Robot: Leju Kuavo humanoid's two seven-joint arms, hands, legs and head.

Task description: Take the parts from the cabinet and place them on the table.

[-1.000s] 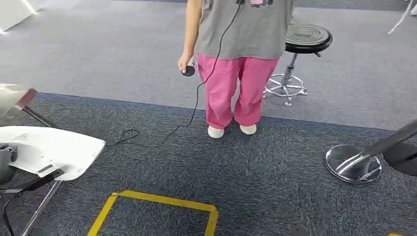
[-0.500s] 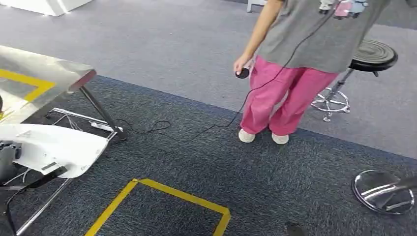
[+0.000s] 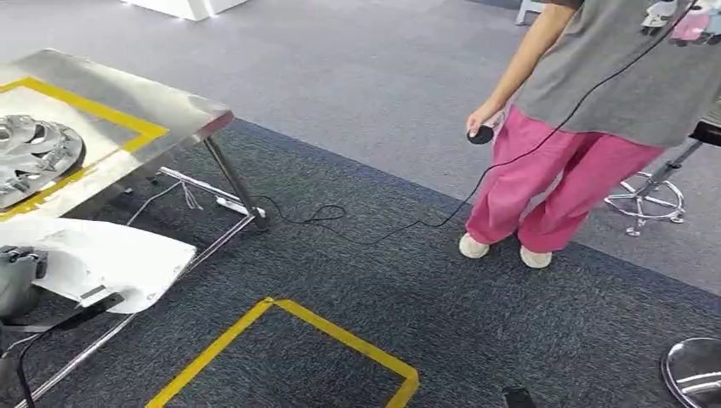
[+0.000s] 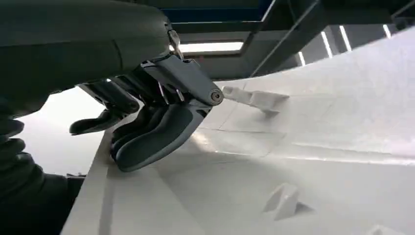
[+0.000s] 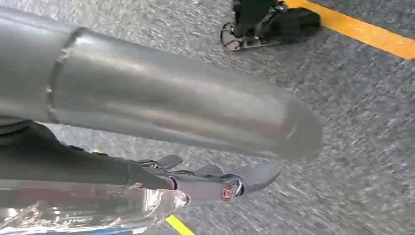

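Left hand [image 3: 17, 280] at the head view's lower left carries a white moulded panel [image 3: 102, 259] just short of the steel tabletop [image 3: 170, 110], where a silver wheel-like part [image 3: 34, 153] lies. Left wrist view: fingers [image 4: 147, 142] curl over the panel's edge [image 4: 293, 147]; it looks light, stiff and slick, best gripped by the rim. Right wrist view: right hand [image 5: 215, 178] hangs empty, fingers apart.

My white part [image 3: 110, 259] hung over speckled dark-blue carpet [image 3: 476, 314] striped with yellow tape [image 3: 340, 338]; the person [image 3: 587, 127] wore pink trousers and a grey shirt.
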